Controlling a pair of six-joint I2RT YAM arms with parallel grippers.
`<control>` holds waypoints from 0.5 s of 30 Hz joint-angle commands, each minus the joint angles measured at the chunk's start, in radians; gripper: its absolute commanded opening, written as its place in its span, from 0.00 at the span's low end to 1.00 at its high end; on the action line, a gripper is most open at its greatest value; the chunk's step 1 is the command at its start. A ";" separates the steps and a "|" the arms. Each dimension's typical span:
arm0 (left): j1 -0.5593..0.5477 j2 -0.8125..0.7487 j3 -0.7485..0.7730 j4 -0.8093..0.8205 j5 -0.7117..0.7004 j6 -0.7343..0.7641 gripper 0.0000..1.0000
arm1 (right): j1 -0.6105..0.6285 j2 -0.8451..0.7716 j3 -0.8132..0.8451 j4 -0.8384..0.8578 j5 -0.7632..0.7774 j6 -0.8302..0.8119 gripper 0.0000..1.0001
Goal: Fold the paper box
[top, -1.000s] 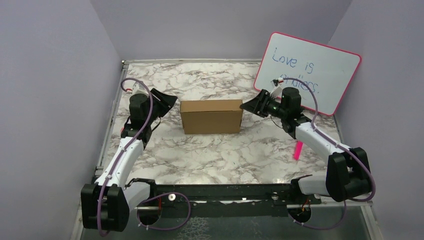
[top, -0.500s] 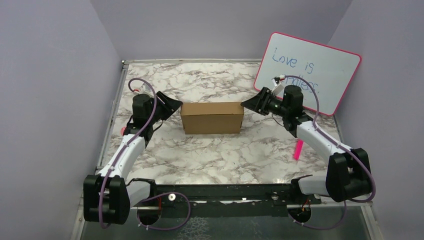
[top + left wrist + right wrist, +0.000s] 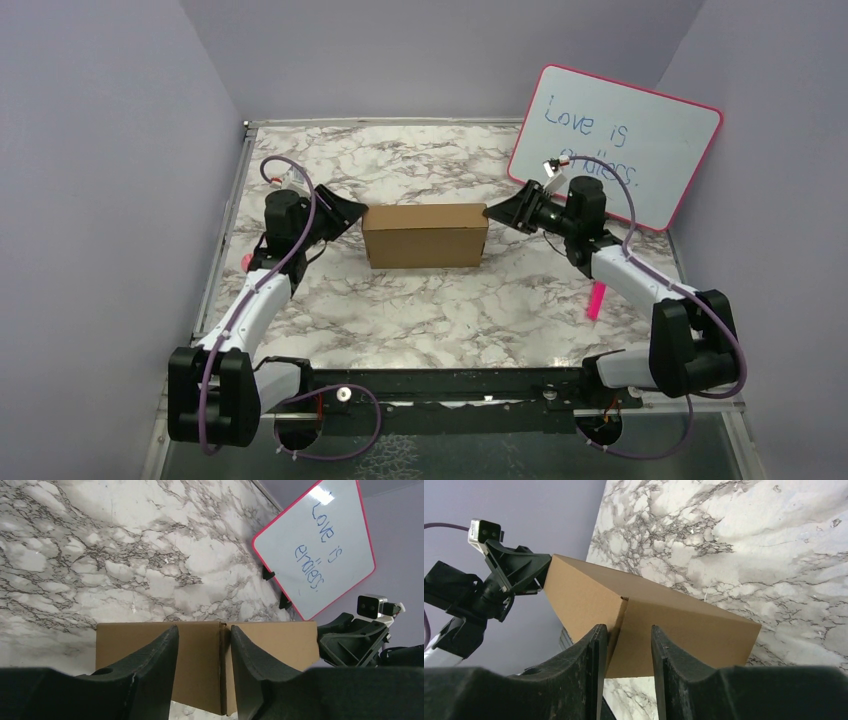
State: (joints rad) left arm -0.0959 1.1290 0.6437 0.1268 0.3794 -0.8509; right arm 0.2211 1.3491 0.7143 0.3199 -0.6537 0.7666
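Finds the paper box (image 3: 425, 233) closed up as a low brown block near the middle of the marble table (image 3: 420, 320), resting flat, long axis running left to right across the top view, short ends pointing at the two arms; puts the left gripper (image 3: 353, 212) at the left end and the right gripper (image 3: 491, 212) at the right end, each tip touching or all but touching its end face; shows in both wrist views fingers (image 3: 150, 675) standing apart with a plain gap and nothing pinched between them, so released rather than clenched; cannot tell whether the tips press on the cardboard; gets from the top view alone the box's whole outline, from the top and left wrist views the pink-rimmed whiteboard (image 3: 615, 145) leaning at the far right behind the right arm, and from the top view alone a small pink stick (image 3: 596, 299) lying on the marble near that arm, well apart from the box; gets from the left wrist view alone a straight seam (image 3: 220, 670) down the near cardboard face, with the right gripper showing past the far end; gets from the right wrist view alone two faces meeting at a long edge and a flap corner (image 3: 622, 599) just above the gap.
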 commanded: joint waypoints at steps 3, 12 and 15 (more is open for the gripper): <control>0.004 0.010 -0.095 -0.013 0.022 0.031 0.39 | -0.003 0.054 -0.116 -0.012 -0.006 -0.092 0.38; 0.004 0.080 -0.186 -0.030 -0.012 0.028 0.31 | -0.003 0.077 -0.251 -0.040 0.136 -0.206 0.29; 0.004 0.103 -0.185 -0.043 -0.033 0.023 0.30 | -0.003 0.059 -0.247 -0.089 0.221 -0.265 0.28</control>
State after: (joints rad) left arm -0.0933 1.1454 0.5354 0.3405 0.3965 -0.8803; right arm 0.2226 1.3506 0.5686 0.5896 -0.6113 0.6922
